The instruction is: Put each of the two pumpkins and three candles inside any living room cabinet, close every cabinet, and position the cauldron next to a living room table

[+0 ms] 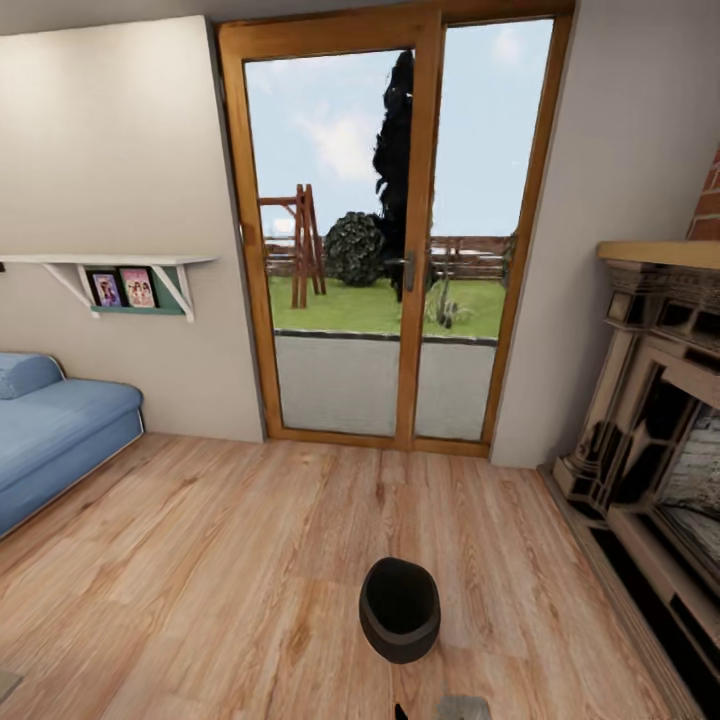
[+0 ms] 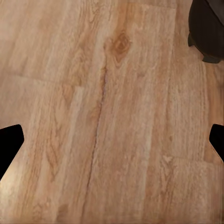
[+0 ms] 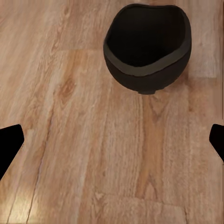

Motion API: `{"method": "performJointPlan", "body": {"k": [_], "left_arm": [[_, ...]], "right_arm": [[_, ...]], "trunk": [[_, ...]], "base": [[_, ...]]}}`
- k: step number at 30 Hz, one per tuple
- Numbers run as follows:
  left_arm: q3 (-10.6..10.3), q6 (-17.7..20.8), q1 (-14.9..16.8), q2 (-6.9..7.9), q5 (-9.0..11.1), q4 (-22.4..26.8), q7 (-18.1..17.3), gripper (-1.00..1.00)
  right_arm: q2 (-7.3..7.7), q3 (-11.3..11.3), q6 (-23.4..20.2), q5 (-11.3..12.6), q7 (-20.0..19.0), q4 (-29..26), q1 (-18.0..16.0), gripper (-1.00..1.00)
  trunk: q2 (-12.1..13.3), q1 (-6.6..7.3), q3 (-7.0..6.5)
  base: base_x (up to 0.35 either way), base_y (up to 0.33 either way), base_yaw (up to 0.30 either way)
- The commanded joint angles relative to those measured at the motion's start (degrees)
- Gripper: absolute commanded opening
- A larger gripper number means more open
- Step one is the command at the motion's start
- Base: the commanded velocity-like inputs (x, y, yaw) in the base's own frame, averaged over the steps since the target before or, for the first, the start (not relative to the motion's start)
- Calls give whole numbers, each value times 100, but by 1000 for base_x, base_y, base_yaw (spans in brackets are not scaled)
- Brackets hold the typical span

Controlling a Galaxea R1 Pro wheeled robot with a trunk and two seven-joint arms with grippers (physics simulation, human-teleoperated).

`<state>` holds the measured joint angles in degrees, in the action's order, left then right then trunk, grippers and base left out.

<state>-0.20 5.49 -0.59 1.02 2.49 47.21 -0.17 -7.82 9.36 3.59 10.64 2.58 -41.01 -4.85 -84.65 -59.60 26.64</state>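
Cauldron (image 1: 400, 609) sits upright on the wood floor (image 1: 200, 560), mouth up, nothing visible inside, just in front of the robot and well short of the glass patio door (image 1: 395, 240). Relative to the cauldron: fireplace (image 1: 650, 420) off to its right, blue sofa (image 1: 50, 430) far to its left, wall shelf with photo frames (image 1: 125, 285) above the sofa side. No coffee table, cabinet, pumpkins or candles here, so the cauldron is likely not yet where it needs to be; judging by the framing, the robot faces it to pick it up. Right end effector (image 3: 112, 140) hangs above bare floor near the cauldron (image 3: 147, 46), fingertips spread wide at the frame edges, gripping nothing — probably pre-set for the wide rim. Left end effector (image 2: 112, 140) likewise spread and empty over floor planks, with a dark object at the frame corner that I can't identify for sure.
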Motion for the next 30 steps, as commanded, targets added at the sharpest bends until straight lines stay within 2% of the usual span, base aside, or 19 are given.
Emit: {"method": "performJointPlan", "body": {"k": [1, 4, 5, 7, 8, 11, 12, 13, 16, 17, 18, 19, 20, 25, 30], "left_arm": [[-3, 598, 26, 2, 33, 416, -1, 100], [-5, 1395, 193, 3, 40, 863, 6, 100], [0, 1865, 449, 3, 23, 1018, 14, 100], [17, 2264, 766, 3, 11, 1062, 20, 100], [24, 2602, 1102, -2, 3, 980, 30, 100], [29, 2969, 1604, -13, -8, 642, 57, 100], [29, 3046, 1790, -17, -11, 466, 63, 100], [29, 3144, 2188, -21, -4, 17, 69, 100], [34, 3196, 2825, -19, 22, -783, 73, 100], [41, 3161, 3242, -21, 32, -1293, 77, 100], [42, 3140, 3436, -25, 36, -1525, 81, 100], [42, 3109, 3780, -35, 39, -1906, 91, 100], [39, 3098, 3922, -47, 36, -2054, 96, 100], [16, 3053, 4387, -201, 16, -2487, 109, 100], [3, 2869, 4495, -263, 6, -2569, 213, 100]], "right_arm": [[15, -45, -482, 60, 239, -357, -86, 100], [21, -287, -1405, 58, 580, -908, -288, 100], [23, -452, -1984, 59, 756, -1199, -476, 100], [24, -564, -2458, 58, 875, -1395, -695, 100], [22, -638, -2810, 59, 955, -1511, -922, 100], [20, -702, -3124, 58, 1034, -1600, -1212, 100], [20, -715, -3192, 59, 1064, -1618, -1286, 100], [19, -738, -3291, 60, 1159, -1643, -1412, 100], [18, -757, -3404, 61, 1379, -1617, -1632, 100], [18, -763, -3542, 61, 1521, -1518, -1794, 100], [18, -764, -3633, 61, 1573, -1444, -1874, 100], [18, -766, -3805, 61, 1648, -1254, -2042, 100], [18, -768, -3870, 61, 1675, -1143, -2125, 100], [18, -782, -4054, 61, 1766, -508, -2494, 100], [31, -904, -4078, 61, 1783, -290, -2600, 100]], "trunk": [[-3, 0, 5], [-3, 0, 5], [-3, 0, 5], [-3, 0, 5], [-3, 0, 5], [-3, 0, 5], [-3, 0, 5], [-3, 0, 5], [-3, 0, 5], [-3, 0, 4], [-3, 0, 4], [-3, 0, 4], [-3, 0, 4], [-3, 0, 4], [-3, 0, 4]], "base": [[5, 3, -18], [3, 2, -12], [2, 1, -6], [1, 1, -4], [1, 0, -2], [0, 0, -2], [0, 0, 0], [0, 0, 0], [0, 0, 0], [0, 0, 0], [0, 0, 0], [0, 0, 0], [0, 0, 0], [0, 0, 0], [0, 0, 0]]}}
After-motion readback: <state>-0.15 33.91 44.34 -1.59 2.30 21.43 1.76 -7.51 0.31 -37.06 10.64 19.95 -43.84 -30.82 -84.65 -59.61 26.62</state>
